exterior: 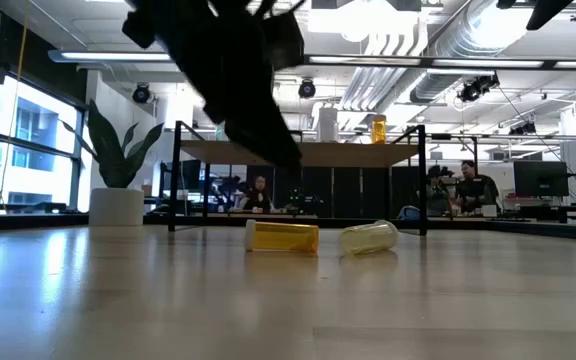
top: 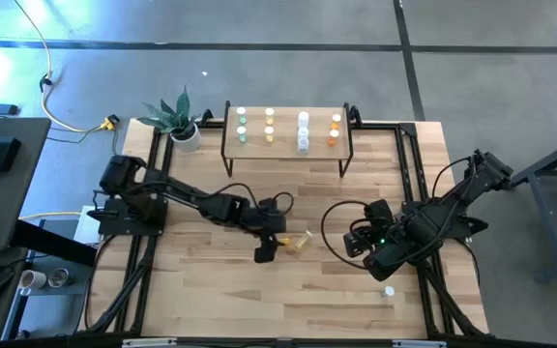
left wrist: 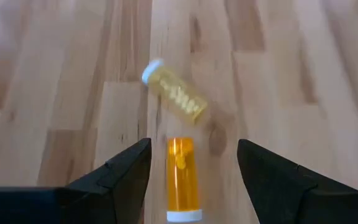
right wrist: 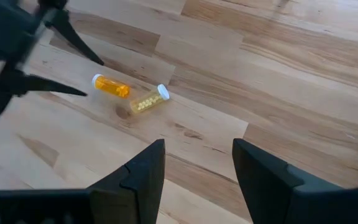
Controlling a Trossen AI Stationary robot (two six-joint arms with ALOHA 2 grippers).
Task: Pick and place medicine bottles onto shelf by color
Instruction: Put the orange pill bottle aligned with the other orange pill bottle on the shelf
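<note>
An orange bottle (left wrist: 182,180) and a pale yellow bottle (left wrist: 174,92) lie on their sides on the table, close together; they also show in the low view (exterior: 282,237) (exterior: 369,238). My left gripper (left wrist: 194,149) is open and hovers above the orange bottle, one finger on either side, touching nothing. My right gripper (right wrist: 197,146) is open and empty, to the right of both bottles (top: 356,242). The shelf (top: 288,145) stands at the far middle with green (top: 242,124), yellow (top: 270,124), white (top: 303,130) and orange (top: 335,130) bottles upright on it.
A white bottle (top: 389,291) stands on the table near the front right, beside the right arm. A potted plant (top: 177,121) stands at the far left, next to the shelf. Black frame rails run along the table's left and right sides.
</note>
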